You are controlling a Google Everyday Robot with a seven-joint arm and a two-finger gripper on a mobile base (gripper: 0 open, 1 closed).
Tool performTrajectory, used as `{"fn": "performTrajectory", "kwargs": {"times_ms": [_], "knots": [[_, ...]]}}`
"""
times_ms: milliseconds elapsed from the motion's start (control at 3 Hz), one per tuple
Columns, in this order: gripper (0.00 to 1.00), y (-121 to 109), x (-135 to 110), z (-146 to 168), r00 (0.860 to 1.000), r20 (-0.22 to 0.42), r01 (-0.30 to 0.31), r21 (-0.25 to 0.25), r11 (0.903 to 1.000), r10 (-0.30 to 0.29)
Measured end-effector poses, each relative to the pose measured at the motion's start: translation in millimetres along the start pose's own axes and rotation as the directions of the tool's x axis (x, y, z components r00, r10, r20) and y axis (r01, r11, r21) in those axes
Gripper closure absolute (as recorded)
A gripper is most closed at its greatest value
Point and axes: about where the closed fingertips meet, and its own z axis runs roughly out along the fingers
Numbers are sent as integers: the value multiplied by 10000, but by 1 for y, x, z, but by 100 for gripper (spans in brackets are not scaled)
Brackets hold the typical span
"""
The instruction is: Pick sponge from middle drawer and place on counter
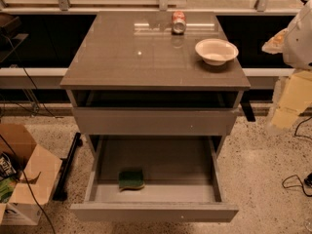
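The sponge, dark green on top with a yellow edge, lies on the floor of the middle drawer, near its front left. The drawer is pulled far out, below another grey drawer front. The glossy grey-brown counter tops the cabinet. My open gripper shows at the right edge, level with the counter and well away from the sponge.
A white bowl stands at the counter's right edge. A red can lies at its back. An open cardboard box with cables sits on the floor to the left. My gripper's yellow fingers hang at the right.
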Motion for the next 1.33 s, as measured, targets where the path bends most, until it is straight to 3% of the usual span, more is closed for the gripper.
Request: {"fn": "performTrajectory", "kwargs": {"times_ms": [333, 667, 1000, 1333], "knots": [[0, 0, 0, 0, 10000, 1, 1, 0, 10000, -1], [0, 2, -10, 11, 9986, 482, 229, -159, 9996, -221], [0, 6, -21, 34, 9873, 1549, 428, -528, 9977, -342], [0, 14, -37, 65, 9582, 2850, 559, -940, 9940, -269]]}}
